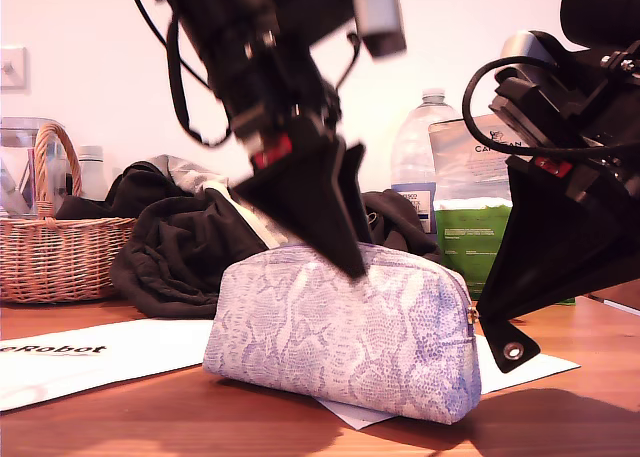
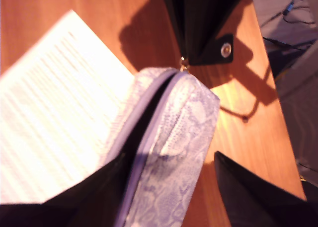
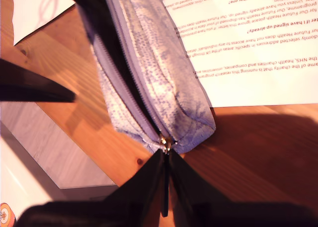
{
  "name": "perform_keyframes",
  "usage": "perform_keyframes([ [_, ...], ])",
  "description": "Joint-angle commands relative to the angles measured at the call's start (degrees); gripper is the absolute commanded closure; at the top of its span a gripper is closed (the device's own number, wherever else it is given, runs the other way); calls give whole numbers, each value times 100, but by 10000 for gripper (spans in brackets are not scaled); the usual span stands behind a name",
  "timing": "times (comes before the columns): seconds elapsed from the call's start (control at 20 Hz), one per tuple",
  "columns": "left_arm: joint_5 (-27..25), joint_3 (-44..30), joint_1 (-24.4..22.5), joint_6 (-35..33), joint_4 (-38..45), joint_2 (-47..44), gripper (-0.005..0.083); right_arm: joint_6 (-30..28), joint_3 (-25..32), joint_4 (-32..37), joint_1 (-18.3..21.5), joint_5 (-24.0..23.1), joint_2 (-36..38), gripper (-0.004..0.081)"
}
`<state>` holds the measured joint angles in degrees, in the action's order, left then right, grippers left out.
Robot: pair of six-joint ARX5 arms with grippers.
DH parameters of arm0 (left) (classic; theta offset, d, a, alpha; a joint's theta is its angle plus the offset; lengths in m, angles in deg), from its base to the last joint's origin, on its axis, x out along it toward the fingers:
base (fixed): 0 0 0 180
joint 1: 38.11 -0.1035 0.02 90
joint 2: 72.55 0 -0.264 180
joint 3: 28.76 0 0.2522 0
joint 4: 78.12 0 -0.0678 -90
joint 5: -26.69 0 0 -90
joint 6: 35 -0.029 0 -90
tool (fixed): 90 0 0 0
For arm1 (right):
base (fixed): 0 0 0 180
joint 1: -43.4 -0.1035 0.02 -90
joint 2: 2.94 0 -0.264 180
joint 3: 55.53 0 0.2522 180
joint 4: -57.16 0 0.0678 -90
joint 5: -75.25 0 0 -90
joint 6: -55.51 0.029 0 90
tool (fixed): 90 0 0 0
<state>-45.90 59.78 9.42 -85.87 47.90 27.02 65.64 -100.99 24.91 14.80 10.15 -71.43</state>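
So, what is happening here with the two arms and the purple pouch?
My second gripper is shut on the zipper pull at the end of the snakeskin pouch on the exterior view's right. My first gripper is open, its fingers astride the pouch's top. The pouch lies on printed paper on the wooden table.

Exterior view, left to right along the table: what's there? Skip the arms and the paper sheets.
Woven wicker basket → heap of dark clothing → lilac snakeskin-print zip pouch → clear plastic water bottle → green-and-white packet.
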Motion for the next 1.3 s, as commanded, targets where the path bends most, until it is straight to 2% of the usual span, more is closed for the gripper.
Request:
perform_keyframes([
  [0.0, 4, -39, 9, 31, 181, -236, 269, -116, -66, 17, -15, 0, 9, 783],
  [0.4, 13, -39, -116, -13, 546, -85, 271, -160, -66, 15, -26, 0, 9, 783],
  [0.85, 721, -39, -254, 151, 870, 144, 276, -251, -66, 13, -26, 2, 9, 783],
  [1.25, 828, -39, -291, 297, 750, 527, 282, -310, -66, -31, -26, 7, 9, 783],
])
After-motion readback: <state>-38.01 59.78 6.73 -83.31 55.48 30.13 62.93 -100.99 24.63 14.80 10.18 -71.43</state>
